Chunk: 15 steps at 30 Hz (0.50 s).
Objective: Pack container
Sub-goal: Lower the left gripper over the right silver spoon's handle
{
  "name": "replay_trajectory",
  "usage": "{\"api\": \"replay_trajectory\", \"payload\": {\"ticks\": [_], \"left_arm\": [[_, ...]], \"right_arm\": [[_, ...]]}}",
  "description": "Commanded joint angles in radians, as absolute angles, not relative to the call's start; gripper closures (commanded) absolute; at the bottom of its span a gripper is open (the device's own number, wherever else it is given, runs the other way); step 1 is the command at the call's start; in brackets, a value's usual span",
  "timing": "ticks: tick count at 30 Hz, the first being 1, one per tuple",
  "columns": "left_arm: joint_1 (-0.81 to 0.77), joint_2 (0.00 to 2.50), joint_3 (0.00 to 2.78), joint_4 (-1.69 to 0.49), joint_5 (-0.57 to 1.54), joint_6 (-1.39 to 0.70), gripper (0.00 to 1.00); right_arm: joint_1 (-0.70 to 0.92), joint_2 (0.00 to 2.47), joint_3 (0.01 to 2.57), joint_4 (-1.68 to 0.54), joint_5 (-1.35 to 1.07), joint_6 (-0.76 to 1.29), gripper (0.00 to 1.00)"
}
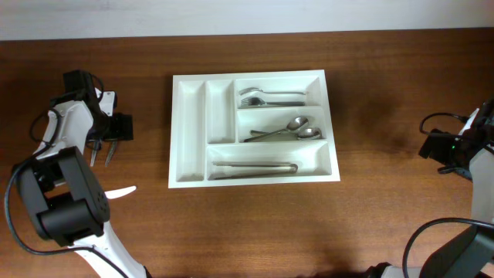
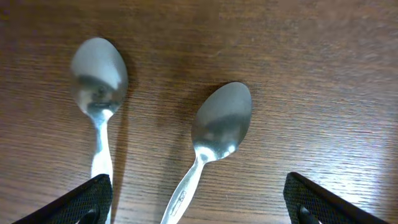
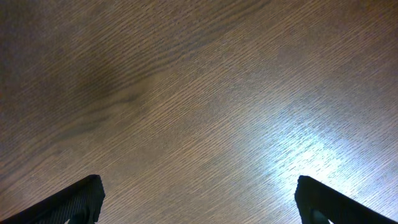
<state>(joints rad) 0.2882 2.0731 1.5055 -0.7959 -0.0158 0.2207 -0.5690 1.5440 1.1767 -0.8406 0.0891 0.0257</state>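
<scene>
Left pincer [image 2: 199, 202]: released, jaws wide, above two shiny steel spoons [image 2: 222, 121] lying apart near the brown wooden counter [image 1: 370, 224]'s left edge.
Container: white rectangular plastic cutlery tray [image 1: 191, 116], mid-counter toward the far edge.
Handling: likely light, stiff, slick; take a rim wall and keep it level.
Writing: faint handle stamp, unreadable.
Right pincer [image 3: 199, 202]: released, near the right edge.

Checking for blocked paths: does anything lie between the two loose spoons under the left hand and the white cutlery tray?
Nothing visible does. The open left hand hangs over the two silver metal spoons; only bare brown wooden table separates them from the large white rectangular plastic cutlery tray.
</scene>
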Motion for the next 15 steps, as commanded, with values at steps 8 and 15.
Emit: {"api": "replay_trajectory", "payload": {"ticks": [8, 15], "left_arm": [[0.289, 2.132, 1.519, -0.797, -0.022, 0.317, 0.10], [0.288, 2.132, 1.519, -0.797, -0.022, 0.332, 0.10]], "right_arm": [[-0.575, 1.551, 1.174, -0.840, 0.090, 0.026, 0.01], [-0.575, 1.551, 1.174, -0.840, 0.090, 0.026, 0.01]]}}
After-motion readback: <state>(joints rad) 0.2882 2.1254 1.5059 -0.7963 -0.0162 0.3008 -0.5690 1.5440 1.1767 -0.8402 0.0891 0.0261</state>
